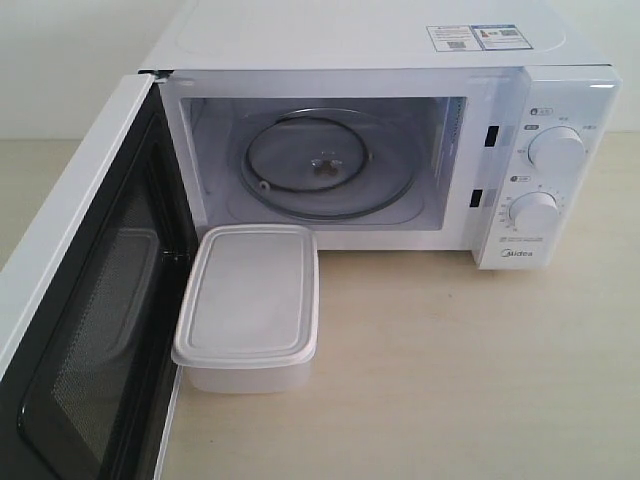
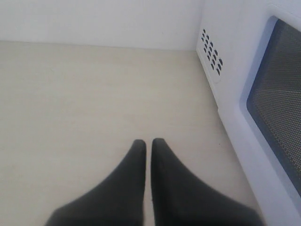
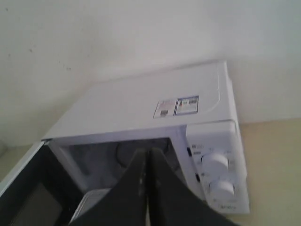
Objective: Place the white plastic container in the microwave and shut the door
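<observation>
The white plastic container, lid on, rests on the table just in front of the microwave's open cavity, towards its left side and beside the door, which is swung wide open to the left. The glass turntable inside is bare. Neither gripper appears in the exterior view. In the left wrist view my left gripper is shut and empty over bare table, next to the door's outer face. My right gripper is shut and empty, held high in front of the microwave; a corner of the container shows beneath it.
Two round dials sit on the microwave's right panel. Stickers lie on its top. Vent holes mark its left side wall. Pale wooden table spreads to the right of the container. A white wall stands behind.
</observation>
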Controlling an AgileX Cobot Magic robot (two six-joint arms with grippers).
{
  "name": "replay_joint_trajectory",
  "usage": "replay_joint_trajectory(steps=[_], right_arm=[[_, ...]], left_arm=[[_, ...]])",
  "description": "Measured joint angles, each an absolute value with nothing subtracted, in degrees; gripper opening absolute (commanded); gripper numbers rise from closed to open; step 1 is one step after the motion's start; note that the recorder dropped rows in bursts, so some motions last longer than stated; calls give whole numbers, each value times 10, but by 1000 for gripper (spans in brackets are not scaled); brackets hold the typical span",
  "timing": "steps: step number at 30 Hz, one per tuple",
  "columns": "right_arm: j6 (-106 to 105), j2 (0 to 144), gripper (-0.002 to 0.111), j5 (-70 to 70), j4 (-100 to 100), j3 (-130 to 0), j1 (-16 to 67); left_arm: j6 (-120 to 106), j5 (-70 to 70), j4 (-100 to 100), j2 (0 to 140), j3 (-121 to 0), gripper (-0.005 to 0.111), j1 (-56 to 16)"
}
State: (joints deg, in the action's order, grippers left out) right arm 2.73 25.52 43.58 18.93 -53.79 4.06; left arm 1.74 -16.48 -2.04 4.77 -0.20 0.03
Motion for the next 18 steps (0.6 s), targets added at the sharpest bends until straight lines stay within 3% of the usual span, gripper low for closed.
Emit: replay_joint_trajectory(steps=[11, 18], right_arm=[[-83, 380, 0, 539, 357, -542, 41], [-174, 447, 0, 532, 491, -501, 41]], left_arm=[[17, -165, -20, 48, -2, 4, 0], [17, -165, -20, 48, -2, 4, 0]])
